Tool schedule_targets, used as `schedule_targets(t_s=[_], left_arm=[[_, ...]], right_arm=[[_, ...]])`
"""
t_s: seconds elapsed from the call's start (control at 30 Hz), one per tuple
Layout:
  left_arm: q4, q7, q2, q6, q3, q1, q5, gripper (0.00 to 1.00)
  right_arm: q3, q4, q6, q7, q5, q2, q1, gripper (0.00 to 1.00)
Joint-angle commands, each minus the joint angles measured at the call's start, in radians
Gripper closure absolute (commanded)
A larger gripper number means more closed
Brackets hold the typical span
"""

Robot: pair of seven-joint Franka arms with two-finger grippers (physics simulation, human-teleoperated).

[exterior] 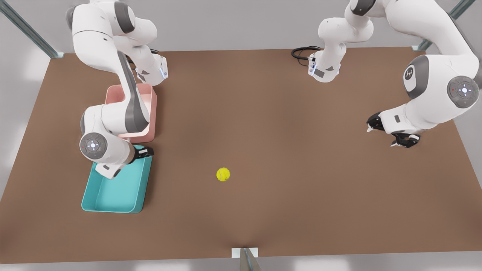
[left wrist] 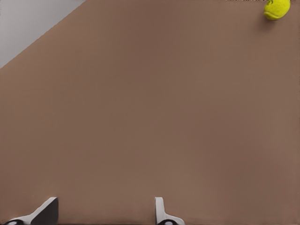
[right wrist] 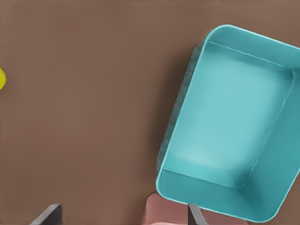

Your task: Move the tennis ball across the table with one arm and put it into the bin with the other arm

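1. Scanning from the front view's left, we list the bin (exterior: 113, 195): a teal, smooth-walled, shallow rectangular tray with rounded corners.
2. We find the right gripper (exterior: 145, 152) over the bin's far rim, fingers (right wrist: 51, 214) spread, grasping nothing, largely hidden by its arm.
3. We log the pink tray (exterior: 150, 109), same shape, touching the bin, partly covered.
4. We record the tennis ball (exterior: 223, 174), fuzzy yellow-green, on the bare matte brown table (exterior: 282, 113), mid-table.
5. We note the left gripper (exterior: 389, 132), well apart, released.
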Motion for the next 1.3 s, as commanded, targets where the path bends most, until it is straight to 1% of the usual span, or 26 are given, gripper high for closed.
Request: schedule_targets(t_s=[0.0, 0.1, 0.13, 0.23, 0.3, 0.33, 0.43, 0.47, 0.53, 0.87, 1.03, 1.27], left_arm=[[0.004, -0.807, 0.005, -0.076, -0.022, 0.002, 0.021, 0.0], [0.004, -0.809, 0.018, -0.077, -0.022, 0.005, 0.02, 0.0], [0.004, -0.807, 0.018, -0.079, -0.022, 0.007, 0.018, 0.0], [0.003, -0.812, 0.014, -0.1, -0.022, 0.007, 0.003, 0.0], [0.003, -0.812, 0.017, -0.099, -0.022, 0.007, 0.003, 0.0], [0.003, -0.813, 0.017, -0.103, -0.022, 0.003, 0.005, 0.0], [0.001, -0.812, 0.017, -0.123, -0.024, 0.005, 0.009, 0.0], [-0.001, -0.812, 0.017, -0.125, -0.024, 0.005, 0.009, 0.0], [-0.001, -0.812, 0.018, -0.139, -0.024, 0.007, 0.011, 0.0], [-0.004, -0.812, 0.025, -0.152, -0.024, 0.003, 0.008, 0.0], [-0.004, -0.812, 0.025, -0.154, -0.024, 0.003, 0.009, 0.0], [-0.004, -0.812, 0.026, -0.152, -0.024, 0.007, 0.009, 0.0]], right_arm=[[0.0, 0.013, 0.173, 0.223, 0.035, 0.04, 0.036, 0.0], [0.001, 0.016, 0.306, 0.332, 0.055, 0.109, 0.081, 0.0], [0.001, 0.02, 0.34, 0.396, 0.104, 0.133, 0.11, 0.0], [0.001, 0.012, 0.449, 0.583, 0.127, 0.186, 0.186, 0.0], [0.001, 0.026, 0.553, 0.75, 0.131, 0.253, 0.263, 0.0], [0.001, 0.075, 0.583, 0.823, 0.131, 0.3, 0.291, 0.0], [0.001, 0.329, 0.596, 0.824, 0.13, 0.475, 0.291, 0.0], [0.001, 0.363, 0.63, 0.824, 0.131, 0.508, 0.289, 0.0], [0.009, 0.362, 0.704, 0.821, 0.141, 0.537, 0.288, 0.0], [0.017, 0.253, 0.67, 0.815, 0.127, 0.541, 0.32, 0.0], [0.017, 0.242, 0.673, 0.804, 0.125, 0.544, 0.318, 0.0], [0.017, 0.263, 0.739, 0.778, 0.122, 0.6, 0.317, 0.0]])
